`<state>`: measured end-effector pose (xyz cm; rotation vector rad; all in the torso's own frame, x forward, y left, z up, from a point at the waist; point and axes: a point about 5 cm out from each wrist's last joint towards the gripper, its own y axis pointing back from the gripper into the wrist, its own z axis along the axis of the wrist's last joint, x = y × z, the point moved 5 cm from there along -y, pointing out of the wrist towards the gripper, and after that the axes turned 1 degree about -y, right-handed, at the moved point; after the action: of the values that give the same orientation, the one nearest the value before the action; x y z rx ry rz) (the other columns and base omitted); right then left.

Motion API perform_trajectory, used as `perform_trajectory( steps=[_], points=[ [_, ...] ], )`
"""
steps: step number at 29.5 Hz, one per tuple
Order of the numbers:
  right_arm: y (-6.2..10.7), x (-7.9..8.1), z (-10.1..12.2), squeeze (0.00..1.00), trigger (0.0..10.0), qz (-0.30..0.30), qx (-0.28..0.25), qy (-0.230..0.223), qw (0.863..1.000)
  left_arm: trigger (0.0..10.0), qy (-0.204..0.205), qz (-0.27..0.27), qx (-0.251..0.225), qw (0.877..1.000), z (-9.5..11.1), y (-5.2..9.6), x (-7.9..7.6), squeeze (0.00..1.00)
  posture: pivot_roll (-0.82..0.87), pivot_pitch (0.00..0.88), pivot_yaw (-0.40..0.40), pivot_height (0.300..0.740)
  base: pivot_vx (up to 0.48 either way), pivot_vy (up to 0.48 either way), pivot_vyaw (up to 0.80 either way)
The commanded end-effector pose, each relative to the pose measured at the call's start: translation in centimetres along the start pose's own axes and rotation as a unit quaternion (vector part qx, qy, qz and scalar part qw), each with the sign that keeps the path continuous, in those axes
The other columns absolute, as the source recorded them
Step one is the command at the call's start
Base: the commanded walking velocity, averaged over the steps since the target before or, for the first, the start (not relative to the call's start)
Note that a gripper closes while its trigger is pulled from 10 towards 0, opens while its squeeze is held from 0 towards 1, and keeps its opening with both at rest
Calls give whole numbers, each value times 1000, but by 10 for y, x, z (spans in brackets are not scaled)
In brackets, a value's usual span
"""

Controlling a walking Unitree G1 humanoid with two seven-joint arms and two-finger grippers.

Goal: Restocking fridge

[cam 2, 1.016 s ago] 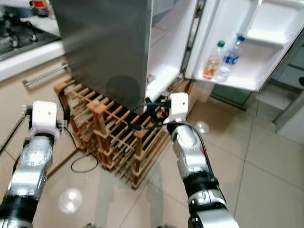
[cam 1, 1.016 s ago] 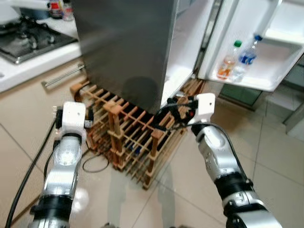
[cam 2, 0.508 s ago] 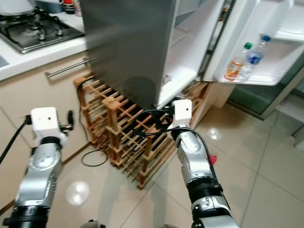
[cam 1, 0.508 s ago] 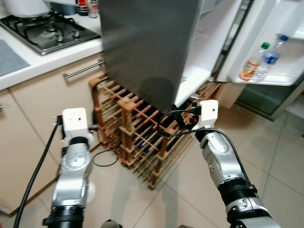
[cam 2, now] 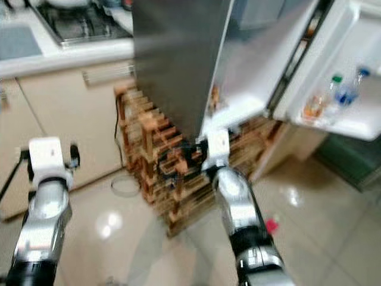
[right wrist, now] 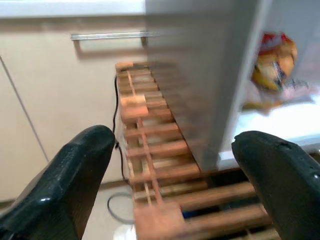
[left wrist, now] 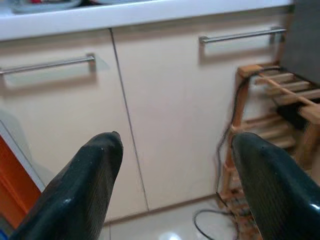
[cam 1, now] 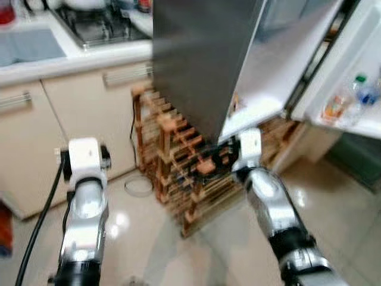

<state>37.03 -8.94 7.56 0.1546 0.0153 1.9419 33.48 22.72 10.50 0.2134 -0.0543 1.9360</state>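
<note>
**Both pincers empty, fridge open ahead**

Left gripper (left wrist: 172, 187) and right gripper (right wrist: 170, 182) both spread, holding nothing. Beyond the right gripper, up in the open fridge door (cam 1: 357, 113): two plastic bottles (cam 1: 348, 101), upright, long axis vertical. Likely light, smooth, slippery; grip mid-body. Wooden rack (cam 1: 178, 173) just ahead of the right gripper.

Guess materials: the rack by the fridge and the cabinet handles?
Rack: looks like unfinished light wood, slatted lattice with square posts and visible grain tone. Cabinet handles: likely brushed metal, thin silver bars with a dull sheen on cream, smooth-faced doors.
</note>
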Motion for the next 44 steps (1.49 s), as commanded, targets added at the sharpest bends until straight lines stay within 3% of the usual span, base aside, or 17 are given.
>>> perform_trajectory(
  steps=[1, 3, 9, 14, 15, 22, 23, 26, 34, 35, 37, 39, 44],
  points=[
    [0, 3, -1, 125, 10000, 9, 2, 6, 1000, 10000, 8, -17, -18, 1000, 13, -4, -7, 0, 0, 0, -82, 740, 0, 0, 444],
    [-1, 12, -1, 129, 10000, 26, -2, 11, 1000, 10000, 7, -19, -25, 999, 19, -6, -7, 0, 3, 0, -80, 740, 0, 0, 447],
    [-2, 16, -5, 125, 10000, 32, 4, 11, 999, 10000, -10, -27, -41, 999, 25, -10, -10, 0, -5, 0, -70, 740, 0, 0, 443],
    [1, 2, 2, 63, 10000, -14, -18, 0, 1000, 10000, 14, -42, -39, 998, 21, -8, -12, 0, -19, 0, -68, 740, 0, 0, 418],
    [5, -10, 6, 0, 10000, -40, -26, 3, 999, 10000, 31, -60, -32, 997, 16, -4, -15, 0, -33, 0, -65, 740, 0, 0, 0],
    [6, -17, 12, 0, 10000, -49, -35, 11, 998, 10000, 64, -102, -42, 992, 21, -1, -28, 0, -34, 0, -68, 740, 0, 0, 480],
    [1, -14, 19, 0, 10000, -41, -44, 14, 998, 10000, 59, -109, -65, 990, 34, -3, -31, 0, -14, 0, -73, 740, 0, 0, 613],
    [-3, -10, 23, 0, 10000, -33, -51, 17, 998, 10000, 49, -111, -81, 989, 41, -5, -32, 0, -14, 0, -73, 740, 0, 0, 613],
    [-11, -7, 33, 0, 10000, -34, -65, 6, 997, 10000, 10, -131, -40, 991, 22, -11, -43, 0, -35, 0, -70, 740, 0, 0, 538],
    [-10, -9, 31, 0, 10000, -37, -62, 1, 997, 10000, 4, -130, -18, 991, 13, -11, -45, 0, -34, 0, -70, 740, 0, 0, 513],
    [-8, -13, 26, 0, 10000, -44, -57, -9, 997, 10000, 28, -123, 21, 992, -2, -11, -45, 0, -32, 0, -69, 740, 0, 0, 494],
    [-7, -15, 24, 0, 10000, -47, -56, -12, 997, 10000, 37, -117, 29, 992, -5, -10, -43, 0, -33, 0, -68, 740, 0, 0, 494],
    [-2, -17, 18, 0, 10000, -53, -52, -20, 997, 10000, 50, -104, 4, 993, 2, -11, -29, 0, -35, 0, -58, 740, 0, 192, 480]
  ],
)
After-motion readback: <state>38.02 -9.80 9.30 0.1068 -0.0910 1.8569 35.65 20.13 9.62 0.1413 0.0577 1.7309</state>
